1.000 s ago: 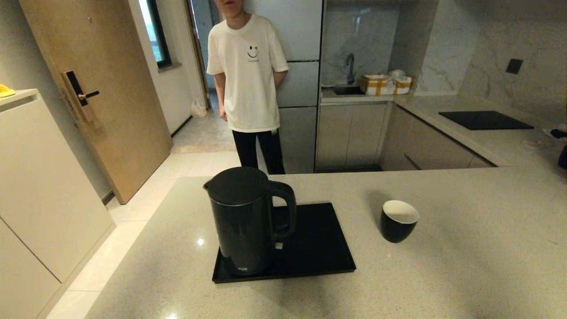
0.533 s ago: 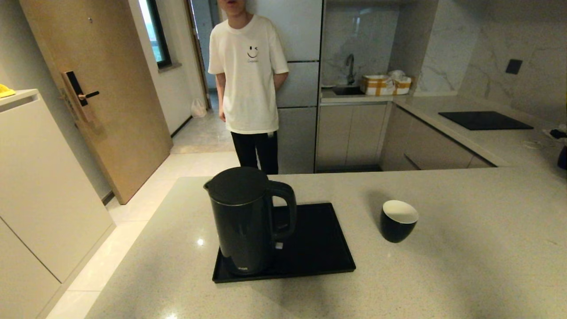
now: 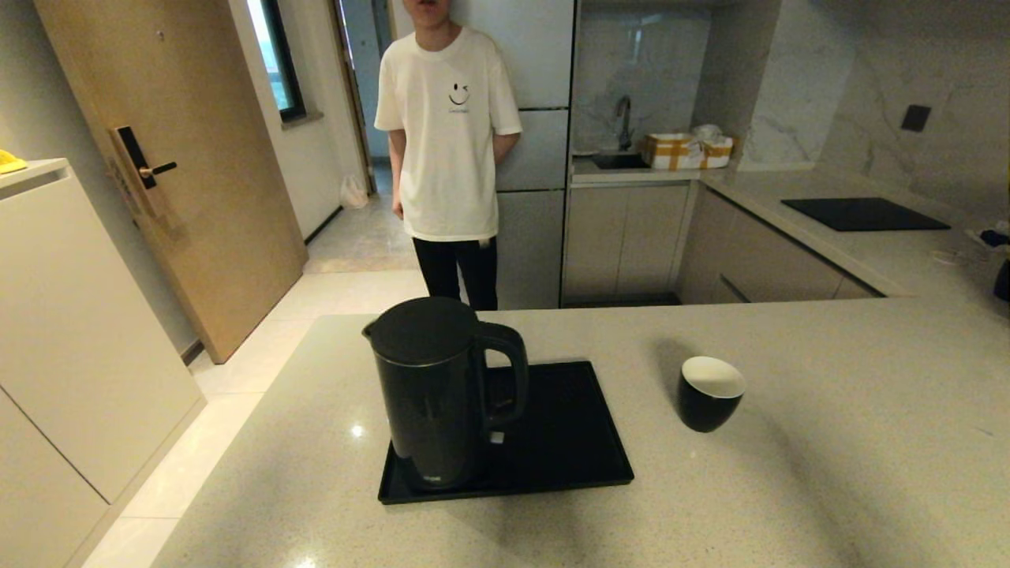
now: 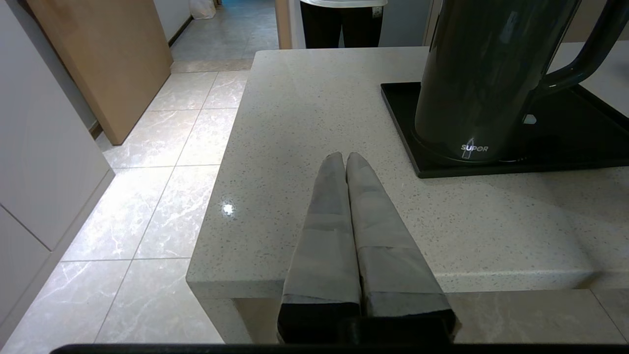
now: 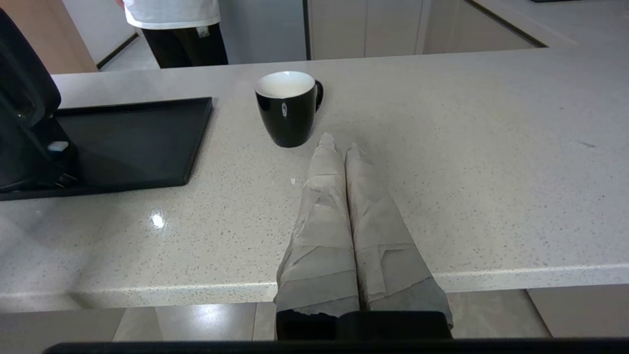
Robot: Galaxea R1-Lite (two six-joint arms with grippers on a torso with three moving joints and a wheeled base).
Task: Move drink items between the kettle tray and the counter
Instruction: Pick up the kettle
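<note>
Evidently at the outset: right tool [image 5: 339, 142] pinched empty near the cup [image 5: 287, 108]; next, open for grasping

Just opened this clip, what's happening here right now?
Nothing is being handled yet. The kettle stands on the tray, and the cup sits apart on the counter. Both arms wait at the counter's near edge: the left gripper shut near the tray, the right gripper shut just short of the cup. A person stands behind the counter.
</note>
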